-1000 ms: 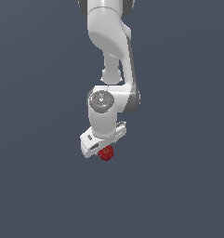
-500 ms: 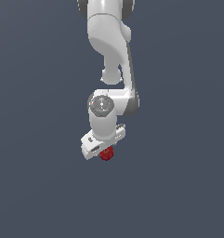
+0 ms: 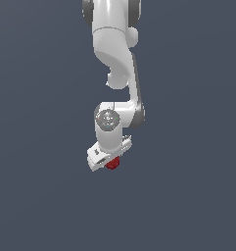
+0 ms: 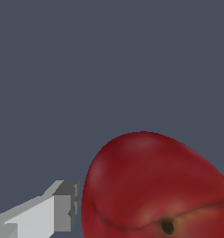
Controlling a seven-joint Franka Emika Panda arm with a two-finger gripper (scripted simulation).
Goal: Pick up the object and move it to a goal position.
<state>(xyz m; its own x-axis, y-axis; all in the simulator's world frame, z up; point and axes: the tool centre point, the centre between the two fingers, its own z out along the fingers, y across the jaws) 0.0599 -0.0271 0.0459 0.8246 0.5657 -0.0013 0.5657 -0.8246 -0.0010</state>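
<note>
The object (image 3: 112,163) is a small dark-red lumpy ball, seen just under the white gripper (image 3: 109,161) in the exterior view. The gripper hangs from the arm (image 3: 114,59) and is open around the object, which still rests on the ground. In the wrist view the object (image 4: 155,186) fills much of the picture, dark red with a small dark dimple. One grey fingertip (image 4: 62,211) sits right beside it; the other finger is almost fully out of the picture.
A plain dark grey-blue ground (image 3: 41,196) lies all around. No other objects, containers or edges show, and no goal marker is visible.
The gripper has moved a little downward in the exterior view. The object looks unchanged.
</note>
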